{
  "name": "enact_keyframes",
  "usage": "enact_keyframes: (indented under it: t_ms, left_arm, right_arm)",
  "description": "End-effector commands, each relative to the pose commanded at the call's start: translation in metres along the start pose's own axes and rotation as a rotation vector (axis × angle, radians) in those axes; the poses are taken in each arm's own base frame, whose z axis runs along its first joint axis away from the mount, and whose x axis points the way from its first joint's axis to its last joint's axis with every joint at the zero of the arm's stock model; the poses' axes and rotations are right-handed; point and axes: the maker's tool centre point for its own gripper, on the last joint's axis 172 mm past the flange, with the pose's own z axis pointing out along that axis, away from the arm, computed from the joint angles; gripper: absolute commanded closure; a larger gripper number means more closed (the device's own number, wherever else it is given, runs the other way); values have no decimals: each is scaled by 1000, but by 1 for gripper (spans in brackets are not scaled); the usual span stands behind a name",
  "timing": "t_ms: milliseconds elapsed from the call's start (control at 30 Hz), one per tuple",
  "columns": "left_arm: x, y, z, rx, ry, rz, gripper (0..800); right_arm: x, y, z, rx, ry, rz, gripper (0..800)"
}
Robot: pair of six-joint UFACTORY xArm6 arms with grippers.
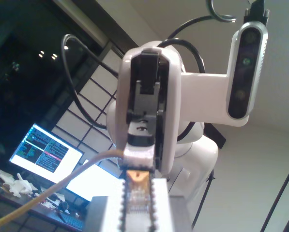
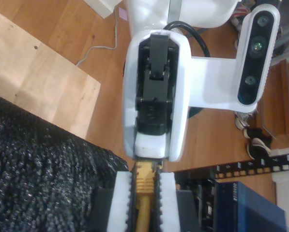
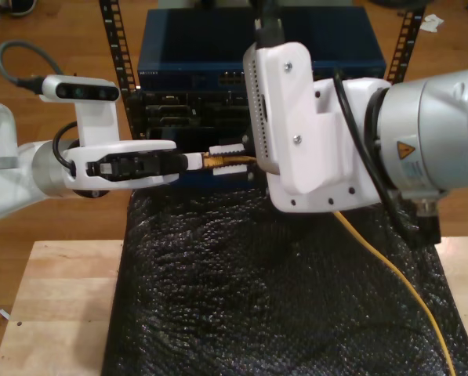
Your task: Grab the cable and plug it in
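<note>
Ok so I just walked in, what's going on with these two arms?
Both arms are holding the yellow cable near its plug end, which looks like a handover. My first end effector pinches the clear plug, and my second end effector clamps the yellow boot just behind it. The rest of the cable trails down over the black mat. The plug is not yet in the blue rack behind them.

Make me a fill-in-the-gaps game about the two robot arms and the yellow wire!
1. The bumpy mat under the long thin yellow-orange network cable is coloured ___.
2. My first gripper and my second gripper are both shut on the ___.
3. In the exterior view, the flat metal rack box behind the arms is coloured ___.
Missing words: black; cable; blue.
</note>
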Motion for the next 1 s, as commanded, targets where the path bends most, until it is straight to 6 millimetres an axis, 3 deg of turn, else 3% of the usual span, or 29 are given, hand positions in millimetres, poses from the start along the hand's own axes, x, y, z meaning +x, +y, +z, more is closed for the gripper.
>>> enact_keyframes:
  t_ms: [33, 67, 200, 633, 800, 1000]
  left_arm:
    - [0, 0, 0, 1, 2, 3, 94]
    - [0, -1, 0, 3, 3, 9, 53]
    - [-1, -3, -1, 9, 4, 9, 9]
    - [6, -8, -1, 74, -26, 51, 1]
    - [12, -12, 0, 134, -56, 85, 1]
    - [28, -17, -15, 249, -77, 149, 1]
  right_arm:
    - [0, 0, 0, 0, 1, 1, 797]
    - [0, 0, 0, 0, 1, 1, 797]
    - [2, 2, 0, -3, 9, 40, 798]
    - [-3, 15, 5, 13, -5, 125, 799]
    - [-44, 16, -9, 28, -70, 246, 800]
    - [-81, -9, -25, 121, -123, 376, 800]
